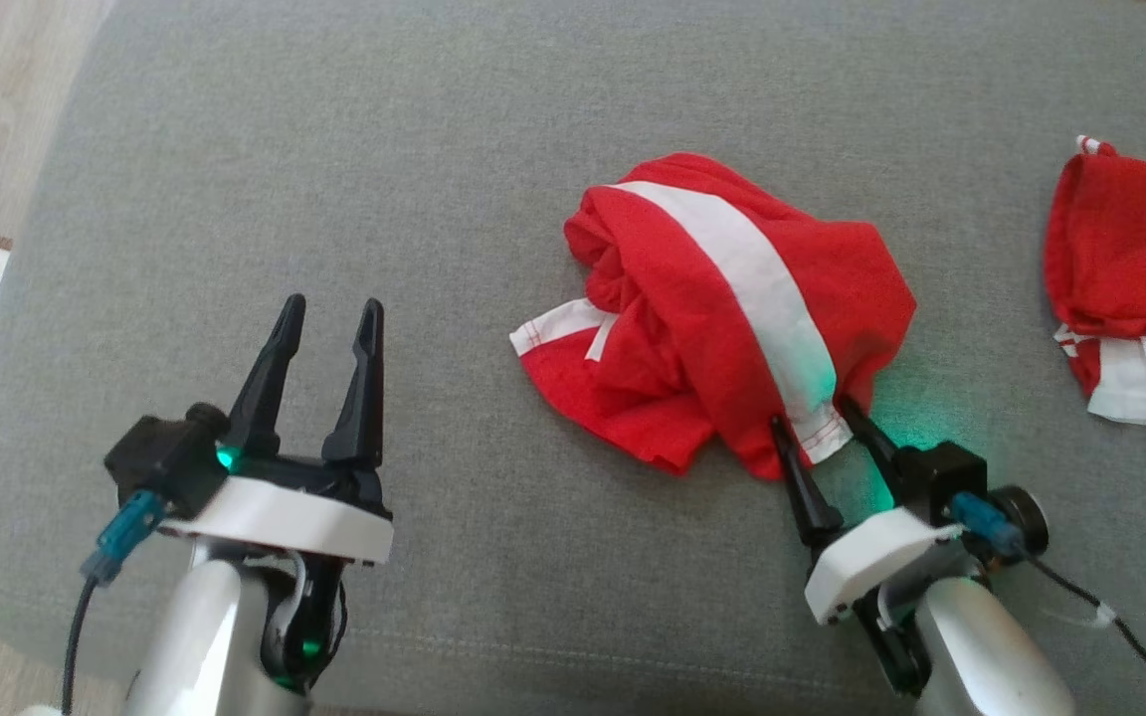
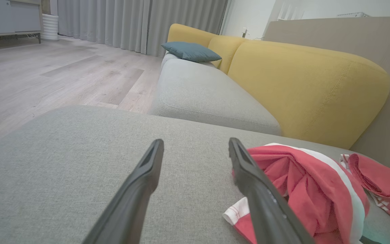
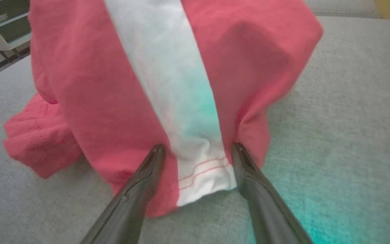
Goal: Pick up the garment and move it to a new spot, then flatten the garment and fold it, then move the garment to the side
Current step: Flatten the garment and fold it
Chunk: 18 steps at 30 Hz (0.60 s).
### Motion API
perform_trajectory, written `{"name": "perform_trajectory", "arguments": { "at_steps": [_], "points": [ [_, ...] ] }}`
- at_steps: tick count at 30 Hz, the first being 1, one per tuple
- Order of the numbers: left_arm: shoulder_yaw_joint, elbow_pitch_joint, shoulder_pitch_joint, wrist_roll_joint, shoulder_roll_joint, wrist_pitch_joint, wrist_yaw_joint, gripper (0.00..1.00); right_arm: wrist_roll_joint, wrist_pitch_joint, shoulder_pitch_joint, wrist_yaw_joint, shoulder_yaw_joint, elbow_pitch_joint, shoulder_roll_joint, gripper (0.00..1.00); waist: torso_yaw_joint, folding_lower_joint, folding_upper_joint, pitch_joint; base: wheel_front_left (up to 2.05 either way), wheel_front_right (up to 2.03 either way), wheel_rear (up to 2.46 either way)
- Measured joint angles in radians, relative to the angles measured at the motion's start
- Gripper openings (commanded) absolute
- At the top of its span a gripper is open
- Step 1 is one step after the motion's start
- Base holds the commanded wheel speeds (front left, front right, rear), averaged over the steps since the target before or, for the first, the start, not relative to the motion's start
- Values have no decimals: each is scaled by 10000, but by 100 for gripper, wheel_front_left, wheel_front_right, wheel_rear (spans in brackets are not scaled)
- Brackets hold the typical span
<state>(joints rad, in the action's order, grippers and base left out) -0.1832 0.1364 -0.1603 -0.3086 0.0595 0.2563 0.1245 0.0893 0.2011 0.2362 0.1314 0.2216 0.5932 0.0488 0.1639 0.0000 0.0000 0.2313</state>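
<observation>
Wide-open right jaws straddle the near edge of the garment [image 1: 722, 308], a crumpled red piece crossed by a white stripe [image 1: 732, 249], which lies heaped near the middle of the grey cushion [image 1: 384, 149]; in the right wrist view the two dark fingers [image 3: 141, 183] flank the stitched white hem [image 3: 205, 173], tips touching the cloth on either side of it, with nothing pinched yet, while the left jaws stand just as wide over bare cushion well to the left of the heap and hold nothing. A second garment [image 1: 1130, 259] lies well apart at the right edge of the head view, untouched. Judging by its loose folds, the cloth is thin, soft and limp: light enough that weight is no concern and not fragile, but it will likely sag and unroll from any pinch. That stitched hem looks like the best hold, since doubled fabric gives a thicker, less slippery bite than a single layer, and closing where the fingers now sit should catch it. One risk is grabbing only the top layer, or a fold beneath as well, so the heap comes up bunched. For the flattening, the white-edged corner [image 1: 543, 333] poking out on the left side of the heap looks a fair second hold for the left jaws
</observation>
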Motion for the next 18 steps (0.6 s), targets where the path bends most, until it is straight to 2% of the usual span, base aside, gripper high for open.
{"name": "perform_trajectory", "arguments": {
  "at_steps": [3, 4, 5, 14, 18],
  "points": [
    [-15, 23, -142, -52, 0, 0, 0, 100, -111, -4, 290, 0, -15, 293, 4, 100, 83, 0, 0, 69, 0, 0, 0],
    [-19, 23, -165, -52, 0, 0, 0, 100, -157, -4, 383, 0, -42, 395, 4, 29, 106, 0, 0, 76, 0, 0, 0],
    [-27, 35, -166, -52, 0, 0, 0, 100, -211, -4, 453, 0, -69, 474, 4, 0, 124, 0, 0, 73, 0, 0, 0],
    [-12, 255, -146, -52, -10, 0, 0, 100, -589, 102, 778, 0, -1037, 669, 4, 0, 149, 0, 0, -351, 0, 0, 0],
    [-17, 301, -90, -52, -19, 0, 0, 100, -1277, -109, 1916, 0, -1338, 324, 8, 0, 147, 0, 0, -675, 0, 0, 0]
  ]
}}
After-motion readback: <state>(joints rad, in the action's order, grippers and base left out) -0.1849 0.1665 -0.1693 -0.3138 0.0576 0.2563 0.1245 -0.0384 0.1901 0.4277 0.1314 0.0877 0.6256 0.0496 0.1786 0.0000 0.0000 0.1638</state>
